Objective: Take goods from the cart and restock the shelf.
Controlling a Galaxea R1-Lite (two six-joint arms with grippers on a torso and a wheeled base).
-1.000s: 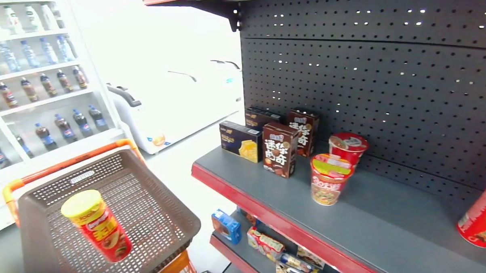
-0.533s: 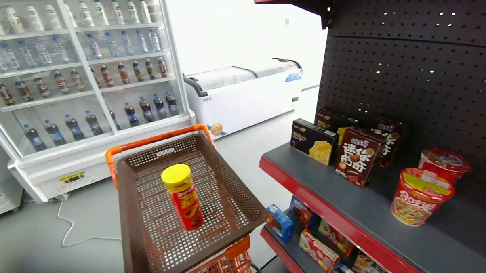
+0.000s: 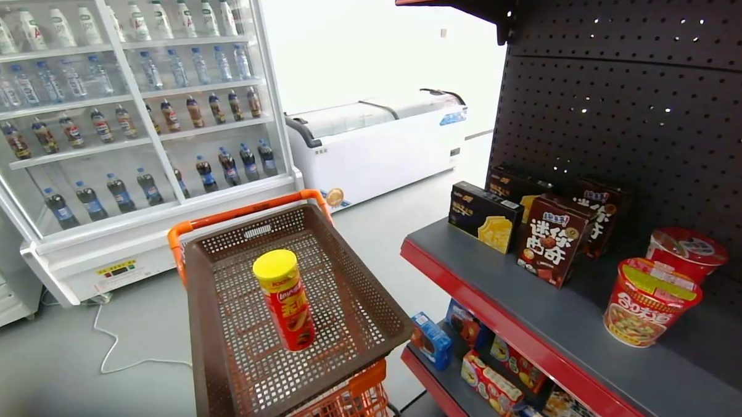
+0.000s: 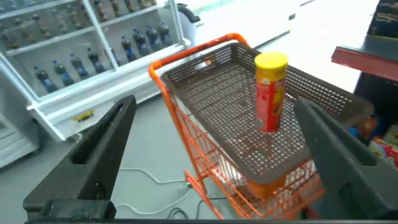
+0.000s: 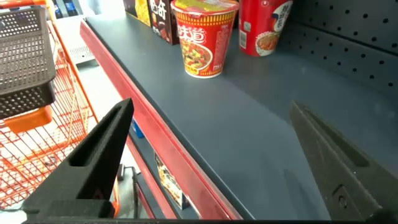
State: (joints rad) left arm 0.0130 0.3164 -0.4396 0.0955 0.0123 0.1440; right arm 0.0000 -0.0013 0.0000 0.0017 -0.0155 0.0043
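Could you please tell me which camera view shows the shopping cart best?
The left wrist view: the cart shows from its handle down to its orange underframe. The head view gives the brown basket from above; the right wrist view catches just a basket corner and some orange frame.

We see bold white characters on the brown box (image 3: 550,248), white lettering on the red can (image 3: 286,301) and noodle cup (image 3: 646,304); no wording reads clearly.

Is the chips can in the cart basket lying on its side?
No, the chips can stands upright on the floor of the cart basket, yellow lid on top.
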